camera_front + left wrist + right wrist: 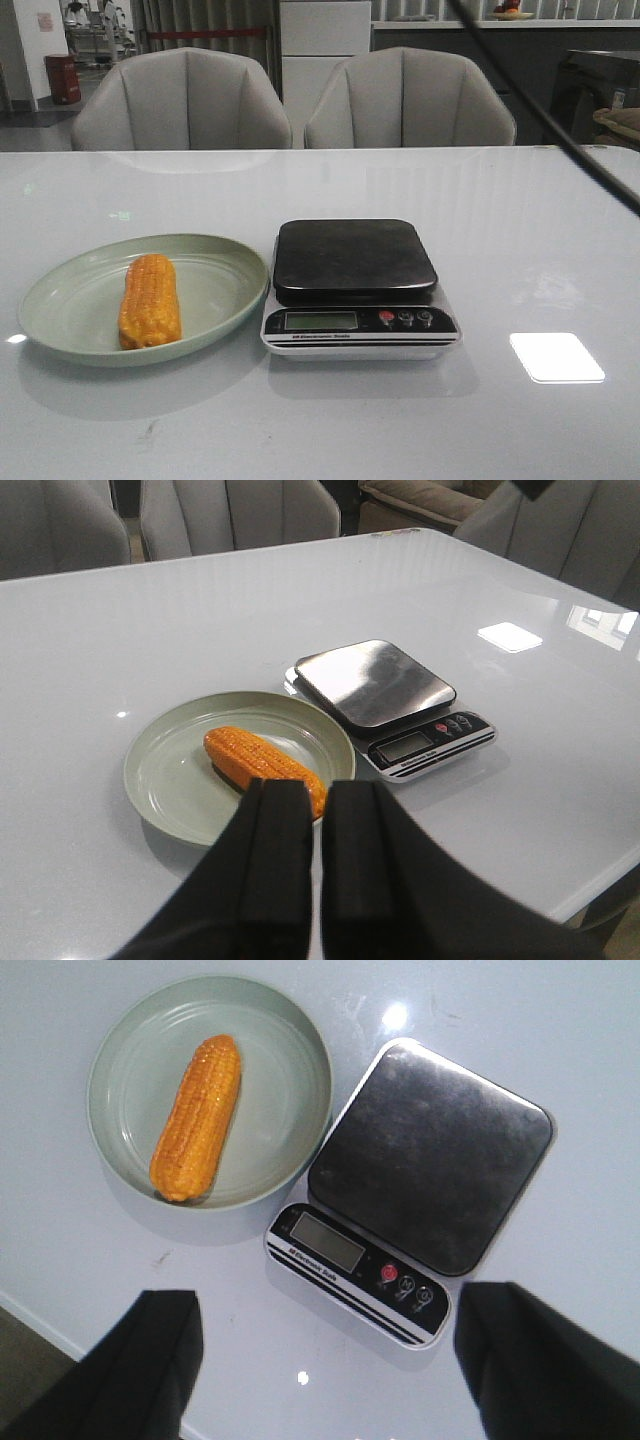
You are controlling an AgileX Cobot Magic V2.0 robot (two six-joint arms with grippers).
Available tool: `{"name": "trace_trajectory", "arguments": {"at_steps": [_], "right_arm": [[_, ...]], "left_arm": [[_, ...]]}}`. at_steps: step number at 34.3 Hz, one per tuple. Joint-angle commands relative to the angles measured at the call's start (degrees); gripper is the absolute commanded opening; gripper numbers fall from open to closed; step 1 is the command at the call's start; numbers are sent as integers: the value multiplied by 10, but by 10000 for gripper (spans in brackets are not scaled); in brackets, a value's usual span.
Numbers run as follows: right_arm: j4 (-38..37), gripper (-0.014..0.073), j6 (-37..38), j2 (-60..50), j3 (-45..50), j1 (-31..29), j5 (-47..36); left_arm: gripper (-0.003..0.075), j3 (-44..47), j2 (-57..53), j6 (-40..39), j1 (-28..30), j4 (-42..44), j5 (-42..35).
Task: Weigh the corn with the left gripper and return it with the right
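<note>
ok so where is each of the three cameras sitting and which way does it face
Front view: low at the table's near edge, facing forward over the corn on the plate and the scale toward two chairs; no end effector shows.
Left wrist view: raised on the left arm, angled down across the table; the left end effector shows, fingers nearly together.
Right wrist view: high, looking almost straight down; the right end effector shows, fingers wide apart.
All three share corn, plate and scale.

Corn (pixel 150 301) lies in plate (pixel 60 310), left part of table (pixel 520 230). Scale (pixel 357 287) sits just right of plate. Two chairs (pixel 182 100) behind table.
</note>
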Motion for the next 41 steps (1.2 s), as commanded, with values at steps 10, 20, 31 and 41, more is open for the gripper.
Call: {"name": "trace_trajectory", "arguments": {"at_steps": [10, 20, 31, 41], "right_arm": [[-6, 613, -9, -310, 301, -3, -220], [-10, 613, -9, -550, 512, -3, -355], [-43, 613, -9, -712, 670, -3, -493], [-62, 458, -9, -724, 714, -3, -524]], "left_arm": [[144, -15, 7, 0, -1, 4, -47], [144, -15, 7, 0, -1, 4, -47], [144, -15, 7, 0, -1, 4, -47], [144, -15, 7, 0, -1, 4, -47]]}}
